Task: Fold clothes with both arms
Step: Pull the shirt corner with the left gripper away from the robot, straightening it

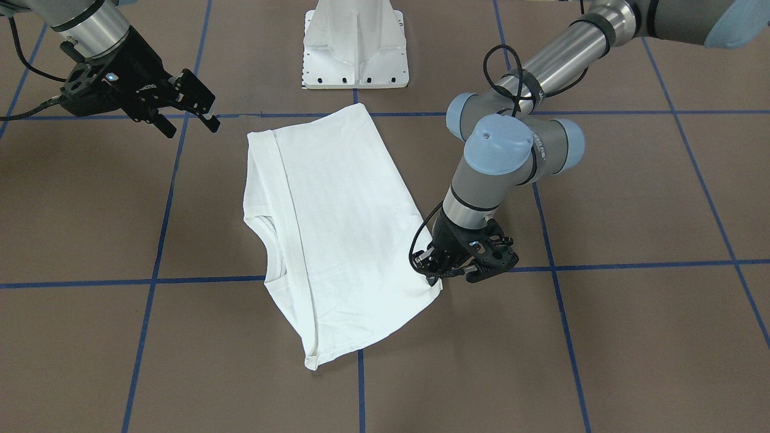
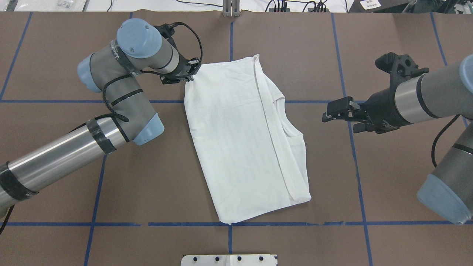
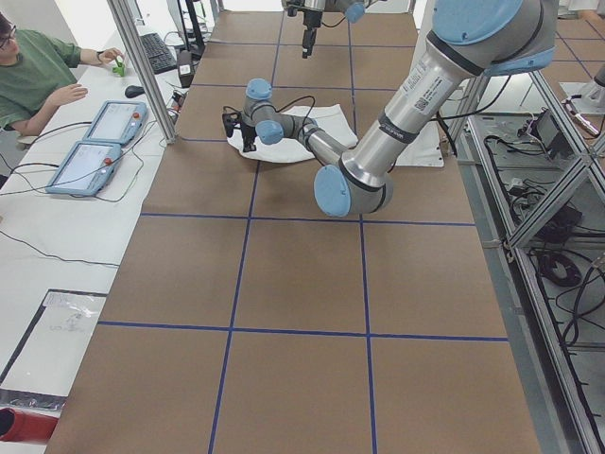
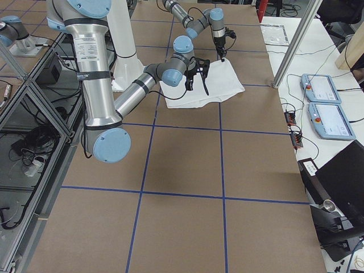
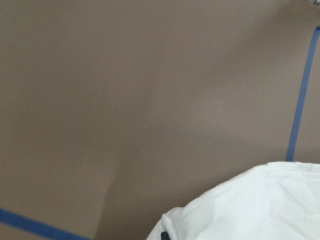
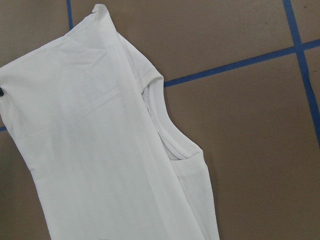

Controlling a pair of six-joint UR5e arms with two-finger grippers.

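Left gripper (image 1: 442,272) pinches the folded shirt's (image 1: 337,228) lower-right corner, presumably to drag the shirt straight, while the right gripper (image 1: 187,120) hovers wide open at upper left.

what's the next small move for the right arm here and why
Probably lower the right tool, which hangs open and clear of the shirt, onto its far corner on that side. The left tool seems to pinch the other far corner, so a two-arm straightening pull needs a matching grip.
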